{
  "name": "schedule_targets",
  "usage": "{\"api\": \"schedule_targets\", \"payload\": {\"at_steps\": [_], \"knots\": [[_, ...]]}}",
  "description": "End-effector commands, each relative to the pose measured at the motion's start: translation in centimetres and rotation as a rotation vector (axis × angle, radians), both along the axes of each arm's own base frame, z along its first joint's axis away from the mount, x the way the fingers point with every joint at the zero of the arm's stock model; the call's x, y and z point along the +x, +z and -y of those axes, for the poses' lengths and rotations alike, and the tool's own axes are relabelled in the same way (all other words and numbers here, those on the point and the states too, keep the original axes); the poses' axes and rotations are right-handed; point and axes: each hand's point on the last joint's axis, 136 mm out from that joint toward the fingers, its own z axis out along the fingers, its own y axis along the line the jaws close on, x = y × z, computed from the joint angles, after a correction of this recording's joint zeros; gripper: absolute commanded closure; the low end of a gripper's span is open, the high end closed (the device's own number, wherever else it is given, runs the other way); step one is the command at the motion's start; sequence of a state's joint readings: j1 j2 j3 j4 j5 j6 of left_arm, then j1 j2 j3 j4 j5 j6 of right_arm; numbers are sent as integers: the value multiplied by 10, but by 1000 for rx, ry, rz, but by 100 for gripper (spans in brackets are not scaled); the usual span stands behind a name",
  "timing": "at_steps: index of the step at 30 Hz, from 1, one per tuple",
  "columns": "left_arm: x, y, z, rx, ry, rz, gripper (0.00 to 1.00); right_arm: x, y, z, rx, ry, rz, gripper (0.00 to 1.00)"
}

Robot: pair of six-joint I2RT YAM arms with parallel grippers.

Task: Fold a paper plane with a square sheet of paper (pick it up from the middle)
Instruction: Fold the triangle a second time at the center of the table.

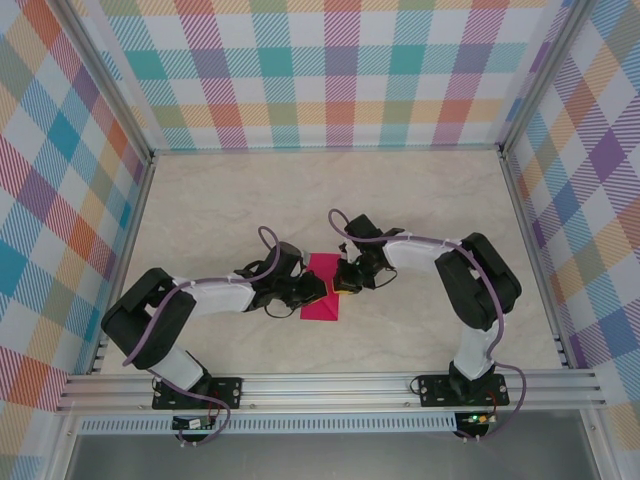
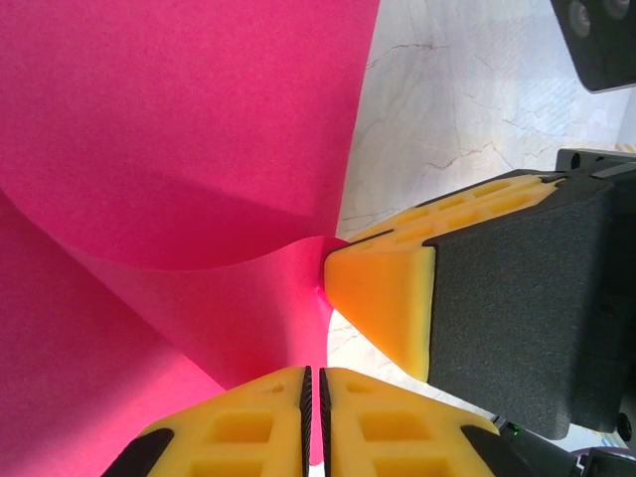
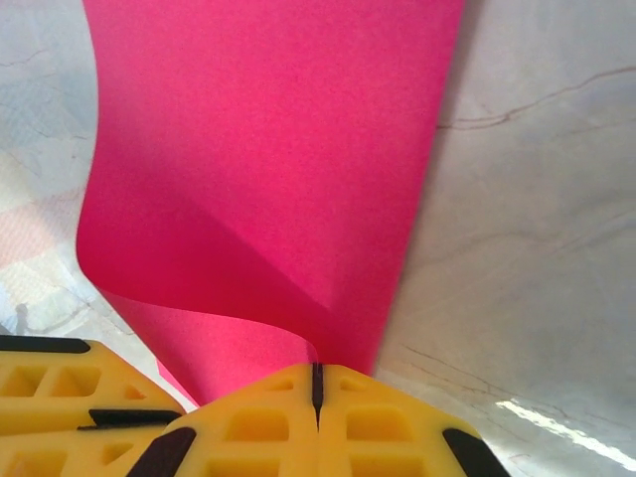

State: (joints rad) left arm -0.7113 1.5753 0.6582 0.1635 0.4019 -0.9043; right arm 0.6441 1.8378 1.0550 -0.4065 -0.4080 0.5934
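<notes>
left gripper (image 2: 313, 380): jaws slightly apart over the middle of the sheet of paper (image 2: 179, 119), which curls up from the fingers. The gripper looks meant to anchor one layer while the fold is shaped.
sheet of paper: magenta-pink, at the middle of the marbled tabletop (image 3: 537, 199) between the two arms. Part lies flat and part is lifted into a soft bend that is not yet creased.
right gripper (image 3: 317, 373): clamped tight on the paper at the bend, its fingertips just beside the left ones. Holding this close probably keeps the thin sheet from slipping or buckling.
step in hand: apparently bringing one flap over so the edges line up before pressing the crease.
</notes>
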Motion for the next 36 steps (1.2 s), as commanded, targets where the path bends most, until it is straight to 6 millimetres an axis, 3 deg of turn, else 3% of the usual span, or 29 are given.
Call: {"api": "schedule_targets", "payload": {"at_steps": [1, 36], "knots": [[0, 0, 6, 1, -20, 5, 87, 0, -3, 0, -19, 3, -12, 95], [-2, -12, 4, 32, -26, -11, 88, 0, -5, 2, -42, 0, -18, 95]]}}
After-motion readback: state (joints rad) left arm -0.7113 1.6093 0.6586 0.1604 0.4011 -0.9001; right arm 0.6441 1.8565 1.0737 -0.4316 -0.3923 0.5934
